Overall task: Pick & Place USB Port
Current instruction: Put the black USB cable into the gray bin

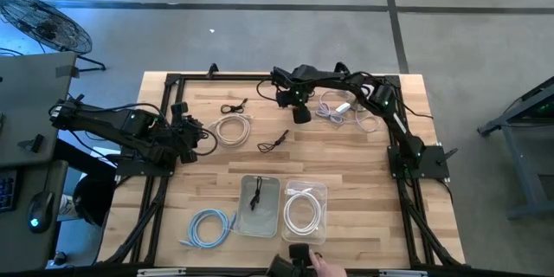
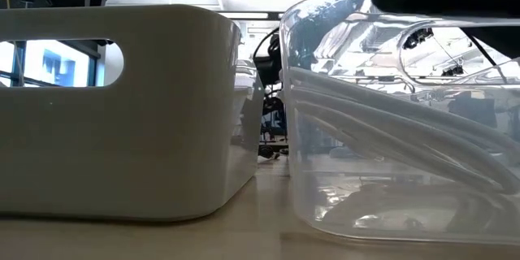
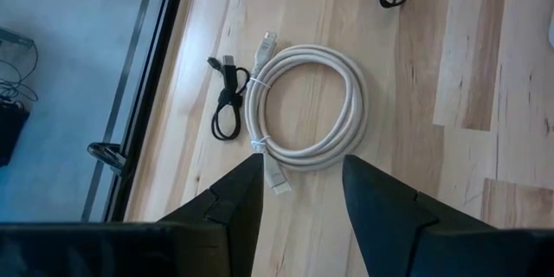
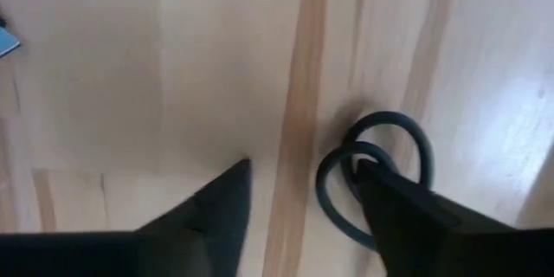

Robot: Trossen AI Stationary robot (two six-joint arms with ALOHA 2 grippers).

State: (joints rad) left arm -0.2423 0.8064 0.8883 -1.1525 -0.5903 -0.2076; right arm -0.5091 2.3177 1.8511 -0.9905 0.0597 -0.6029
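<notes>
My right gripper (image 1: 300,114) is open, low over the far middle of the table. In the right wrist view its fingers (image 4: 303,199) point down at the wood. A small black cable loop (image 4: 374,157) lies beside and partly behind one finger (image 4: 407,212). In the high view the gripper hides this cable. Two more small black cables lie on the table, one (image 1: 232,106) at the far left and one (image 1: 275,143) nearer the middle. My left gripper (image 3: 301,199) is open and empty, above the table's left side (image 1: 186,134), next to a coiled white cable (image 3: 303,108). My right gripper comes from above, pointing down, with the black cable's loop (image 4: 346,182) partly between its fingers and partly hidden behind one of them. I cannot tell whether it touches the cable, which lies flat on the table.
A grey bin (image 1: 260,192) with a black cable in it and a clear bin (image 1: 305,192) with a white cable stand at the near middle. A blue coiled cable (image 1: 210,225) lies near left, a pale cable (image 1: 342,108) far right. A person's hand (image 1: 325,267) shows at the near edge.
</notes>
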